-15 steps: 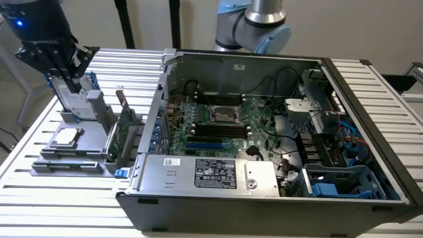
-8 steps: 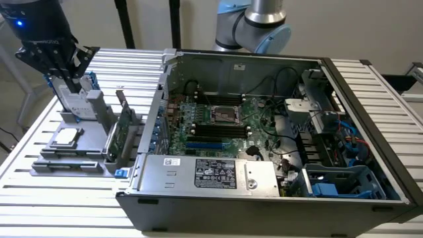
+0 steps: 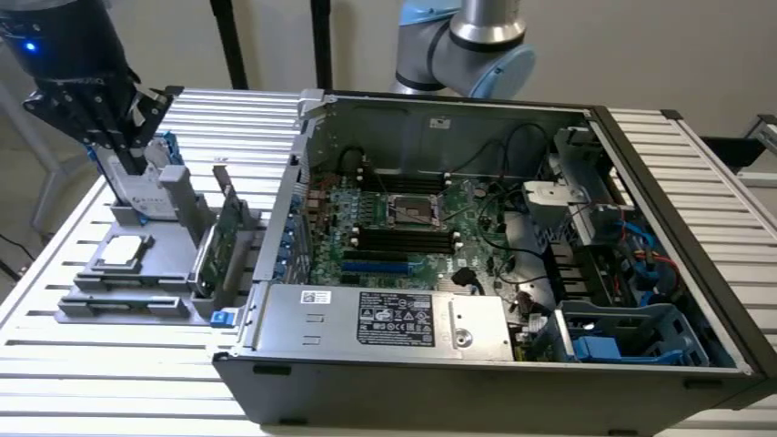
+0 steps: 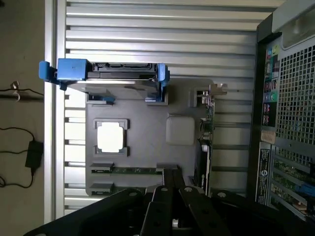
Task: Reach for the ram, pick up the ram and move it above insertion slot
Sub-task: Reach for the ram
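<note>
Ram (image 4: 134, 170) well below closed pincer (image 4: 171, 175)

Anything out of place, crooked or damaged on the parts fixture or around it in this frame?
Nothing stands out. The ram lies straight in its holder on the grey fixture. The hard drive and expansion card stand seated in theirs. The shut gripper hangs above the fixture with nothing between its fingers.

A slatted metal table (image 3: 134, 373) carried everything. Directly on it sat a grey holder tray (image 3: 122, 305) toward the exterior view's left and, just beside it on the exterior view's right, an open computer case (image 3: 486, 387) with its open side up
</note>
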Robot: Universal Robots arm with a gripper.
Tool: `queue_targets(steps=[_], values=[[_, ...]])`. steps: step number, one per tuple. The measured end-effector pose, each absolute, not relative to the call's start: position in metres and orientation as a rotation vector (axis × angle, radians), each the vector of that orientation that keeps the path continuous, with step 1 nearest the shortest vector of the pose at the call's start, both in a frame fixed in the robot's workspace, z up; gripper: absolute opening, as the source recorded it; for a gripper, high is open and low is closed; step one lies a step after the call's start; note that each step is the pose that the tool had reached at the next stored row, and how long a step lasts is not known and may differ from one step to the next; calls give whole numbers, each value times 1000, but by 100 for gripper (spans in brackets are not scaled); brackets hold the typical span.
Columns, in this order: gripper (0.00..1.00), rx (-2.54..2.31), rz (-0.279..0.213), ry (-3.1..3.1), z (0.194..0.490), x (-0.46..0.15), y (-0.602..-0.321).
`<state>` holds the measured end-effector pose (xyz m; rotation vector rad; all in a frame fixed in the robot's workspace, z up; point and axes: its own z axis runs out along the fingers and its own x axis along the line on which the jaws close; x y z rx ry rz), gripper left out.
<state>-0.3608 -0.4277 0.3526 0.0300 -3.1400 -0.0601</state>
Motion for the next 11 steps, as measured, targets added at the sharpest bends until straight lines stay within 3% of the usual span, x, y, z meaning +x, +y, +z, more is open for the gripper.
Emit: queue_targets(steps=[11], values=[[11,30,-60,-3140,349,-377,-471]])
